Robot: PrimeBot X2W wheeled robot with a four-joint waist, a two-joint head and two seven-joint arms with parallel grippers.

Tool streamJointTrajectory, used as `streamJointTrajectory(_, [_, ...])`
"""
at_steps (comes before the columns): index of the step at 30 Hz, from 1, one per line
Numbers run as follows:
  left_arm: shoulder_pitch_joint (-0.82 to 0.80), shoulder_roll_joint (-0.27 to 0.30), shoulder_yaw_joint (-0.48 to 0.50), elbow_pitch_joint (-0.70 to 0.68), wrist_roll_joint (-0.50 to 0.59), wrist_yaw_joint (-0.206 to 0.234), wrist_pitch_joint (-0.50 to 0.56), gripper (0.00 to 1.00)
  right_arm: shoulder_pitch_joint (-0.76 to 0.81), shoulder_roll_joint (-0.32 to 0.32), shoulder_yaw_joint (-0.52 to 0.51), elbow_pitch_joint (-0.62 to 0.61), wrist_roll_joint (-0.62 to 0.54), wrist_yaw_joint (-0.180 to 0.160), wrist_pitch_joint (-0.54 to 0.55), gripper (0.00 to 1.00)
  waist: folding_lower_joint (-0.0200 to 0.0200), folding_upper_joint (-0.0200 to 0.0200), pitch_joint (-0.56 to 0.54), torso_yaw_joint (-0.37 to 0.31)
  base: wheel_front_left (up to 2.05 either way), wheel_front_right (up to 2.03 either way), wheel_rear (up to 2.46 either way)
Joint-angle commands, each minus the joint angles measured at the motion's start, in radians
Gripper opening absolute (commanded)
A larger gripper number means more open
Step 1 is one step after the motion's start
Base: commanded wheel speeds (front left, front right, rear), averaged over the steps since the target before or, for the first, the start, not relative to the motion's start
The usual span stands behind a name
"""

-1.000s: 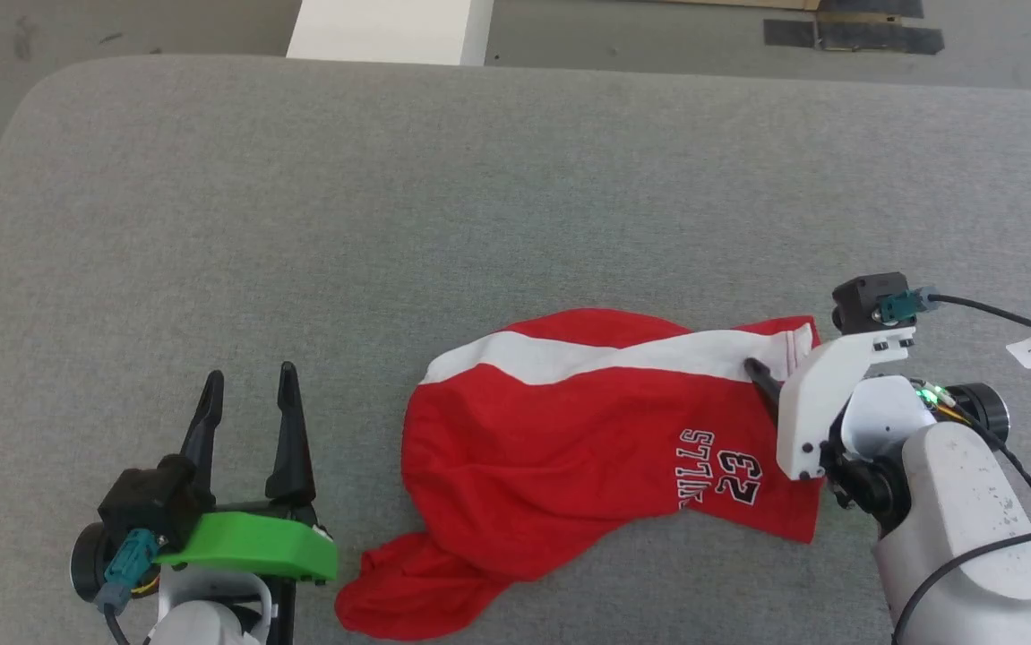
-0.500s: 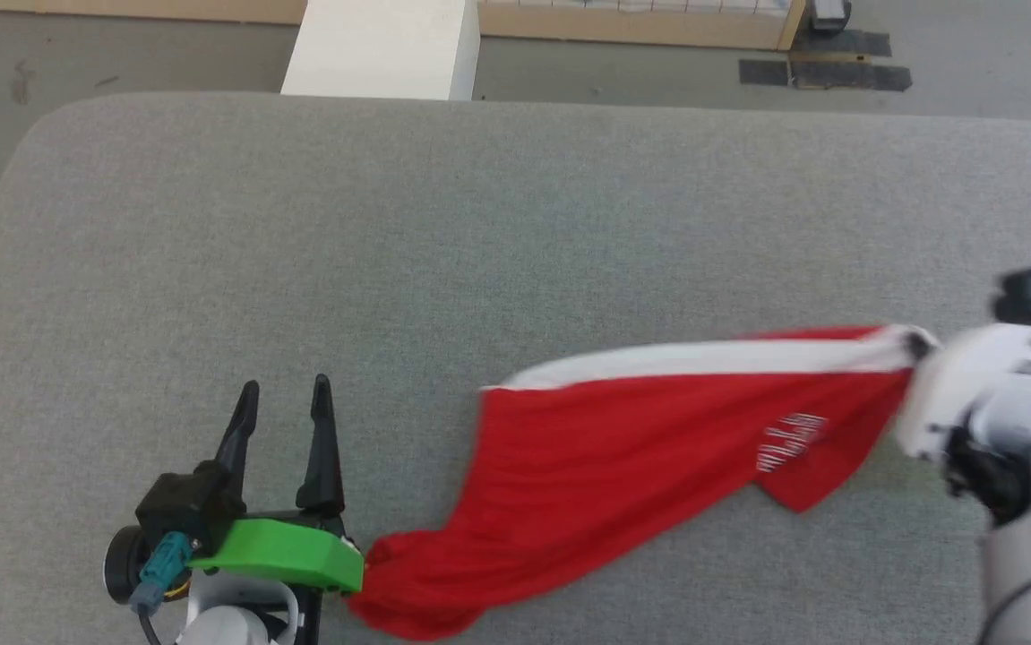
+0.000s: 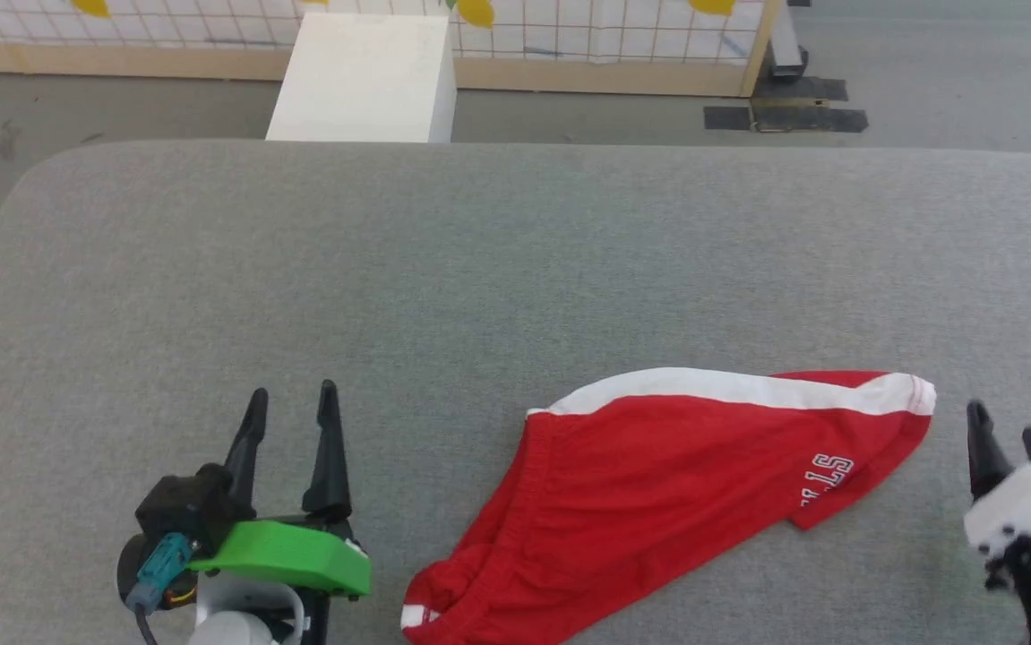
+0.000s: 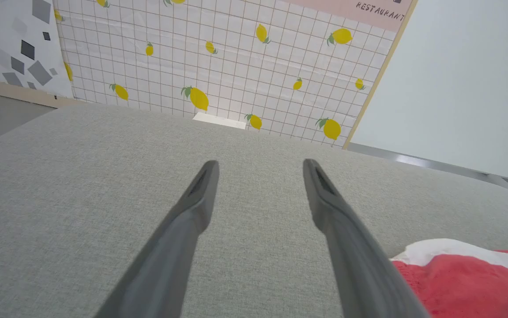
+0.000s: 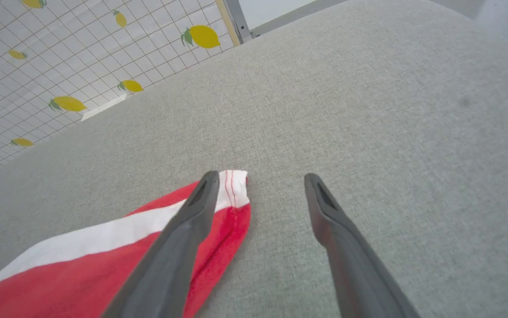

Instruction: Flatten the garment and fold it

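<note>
Garment (image 3: 658,475) on grey cushion (image 3: 390,269), lemon-print wall (image 4: 236,66)

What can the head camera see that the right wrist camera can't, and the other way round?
Head view: the left gripper, open, nearly all of the red shorts with their lettering, and a white box beyond the grey padded surface. Right wrist view: red stitching on the shorts' white hem corner, close up. Both: the shorts, the padded surface, the lemon-patterned wall, and the right gripper, open beside that corner.
</note>
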Motion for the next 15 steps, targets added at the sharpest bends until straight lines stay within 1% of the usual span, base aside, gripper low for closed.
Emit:
streamJointTrajectory(1, [-0.009, -0.013, -0.006, -0.012, -0.013, -0.004, 0.012, 1.0, 0.036, 0.0, 0.012, 0.0, 0.029, -0.001, -0.028, 1.0, 0.0, 0.0, -0.018, -0.025, 0.0, 0.0, 0.0])
streamJointTrajectory(4, [-0.034, -0.024, -0.028, -0.024, -0.042, -0.015, 0.054, 1.0, 0.087, 0.0, 0.047, 0.002, 0.072, -0.001, -0.067, 1.0, 0.0, 0.0, -0.024, -0.054, 0.0, 0.0, 0.0])
streamJointTrajectory(8, [-0.113, -0.024, -0.082, 0.003, -0.057, -0.042, 0.175, 1.0, 0.113, 0.0, 0.104, -0.004, 0.099, -0.001, -0.086, 1.0, 0.0, 0.0, -0.012, -0.1, 0.0, 0.0, 0.0])
streamJointTrajectory(10, [-0.168, -0.021, -0.111, 0.032, -0.064, -0.056, 0.265, 1.0, 0.109, 0.0, 0.127, -0.012, 0.106, -0.001, -0.086, 1.0, 0.0, 0.0, 0.001, -0.125, 0.0, 0.0, 0.0])
streamJointTrajectory(11, [-0.198, -0.016, -0.126, 0.054, -0.066, -0.058, 0.326, 1.0, 0.104, 0.0, 0.136, -0.016, 0.109, -0.001, -0.086, 1.0, 0.0, 0.0, 0.008, -0.139, 0.0, 0.0, 0.0])
streamJointTrajectory(15, [-0.285, -0.007, -0.172, 0.139, -0.1, -0.046, 0.621, 1.0, 0.087, 0.0, 0.161, -0.031, 0.116, -0.001, -0.09, 1.0, 0.0, 0.0, 0.039, -0.179, 0.0, 0.0, 0.0])
